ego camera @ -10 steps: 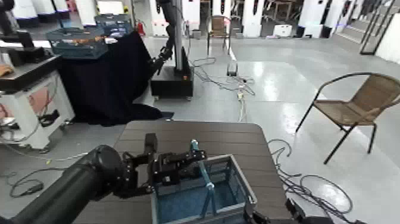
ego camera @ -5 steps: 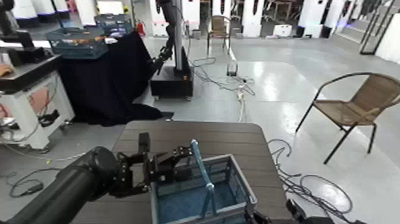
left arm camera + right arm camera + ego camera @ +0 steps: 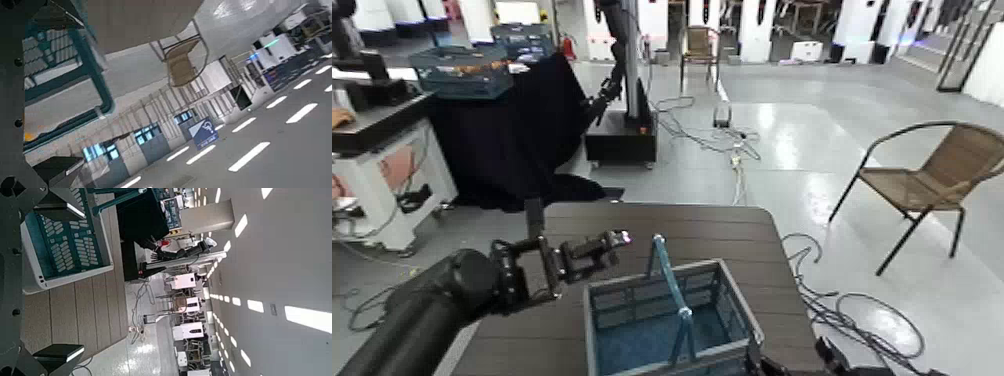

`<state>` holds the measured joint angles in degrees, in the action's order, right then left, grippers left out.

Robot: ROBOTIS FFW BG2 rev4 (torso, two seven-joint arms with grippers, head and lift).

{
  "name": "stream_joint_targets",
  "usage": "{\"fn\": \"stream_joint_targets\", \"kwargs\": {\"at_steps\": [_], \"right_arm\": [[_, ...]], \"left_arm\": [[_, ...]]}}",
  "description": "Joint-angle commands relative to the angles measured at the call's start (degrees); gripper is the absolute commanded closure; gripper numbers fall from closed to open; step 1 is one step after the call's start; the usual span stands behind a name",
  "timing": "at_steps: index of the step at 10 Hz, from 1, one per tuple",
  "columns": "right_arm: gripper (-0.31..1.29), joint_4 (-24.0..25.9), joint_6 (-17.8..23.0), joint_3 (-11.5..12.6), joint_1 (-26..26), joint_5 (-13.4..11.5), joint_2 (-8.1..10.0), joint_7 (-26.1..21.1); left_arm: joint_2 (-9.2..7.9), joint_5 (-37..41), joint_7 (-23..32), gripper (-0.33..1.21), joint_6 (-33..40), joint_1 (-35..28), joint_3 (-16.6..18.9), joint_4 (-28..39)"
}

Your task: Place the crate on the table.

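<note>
The blue-grey lattice crate [image 3: 662, 322] stands on the near end of the dark brown slatted table [image 3: 732, 235], its teal handle bar [image 3: 669, 287] upright. My left gripper [image 3: 609, 243] is open and empty, just left of and beyond the crate's far left corner, clear of its rim. The left wrist view shows the crate's handle [image 3: 88, 64] close by. My right gripper [image 3: 827, 357] barely shows at the bottom edge, right of the crate. The right wrist view shows its jaws apart and empty, with the crate [image 3: 64, 241] on the table [image 3: 82, 305] in front.
A black-draped table [image 3: 517, 125] with darker teal crates [image 3: 462, 70] stands at the back left. A white workbench [image 3: 377, 160] is at the far left. Another robot's base [image 3: 622, 135] and floor cables [image 3: 732, 145] lie beyond the table. A wicker chair [image 3: 932, 180] stands at the right.
My left gripper has let go of the crate's handle bar and drawn back to the left. The crate stays where it was on the table.
</note>
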<state>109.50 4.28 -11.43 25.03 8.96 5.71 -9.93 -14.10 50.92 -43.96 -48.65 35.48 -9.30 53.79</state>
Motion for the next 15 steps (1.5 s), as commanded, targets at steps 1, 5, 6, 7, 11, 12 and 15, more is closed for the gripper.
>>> {"fn": "stream_joint_targets", "kwargs": {"at_steps": [1,5,6,7,11,12,15], "right_arm": [[0.13,0.0,0.2,0.2,0.2,0.1,-0.09,0.0],[0.13,0.1,0.5,0.4,0.4,0.1,-0.26,0.0],[0.13,0.1,0.6,0.5,0.5,0.1,-0.26,0.0],[0.13,0.1,0.8,0.7,0.6,0.1,-0.35,0.0],[0.13,0.1,1.5,1.0,0.9,0.1,-0.44,0.0],[0.13,0.1,1.5,1.0,0.9,0.1,-0.44,0.0],[0.13,0.1,2.0,1.3,1.2,0.0,-0.53,0.0]], "left_arm": [[-2.42,-0.2,8.0,0.1,1.4,-9.1,5.4,18.2],[-2.69,-3.7,17.7,0.1,7.4,-24.6,10.4,39.5],[-2.51,-6.3,19.0,0.09,12.5,-28.3,10.8,43.5],[-2.07,-8.6,20.1,0.1,19.0,-32.0,10.8,46.4],[-1.1,-16.7,25.1,0.1,37.2,-43.7,9.4,52.8],[-1.1,-18.5,26.5,0.1,40.1,-45.8,8.9,53.8],[0.57,-23.9,31.4,0.1,49.4,-52.3,7.4,55.0]]}}
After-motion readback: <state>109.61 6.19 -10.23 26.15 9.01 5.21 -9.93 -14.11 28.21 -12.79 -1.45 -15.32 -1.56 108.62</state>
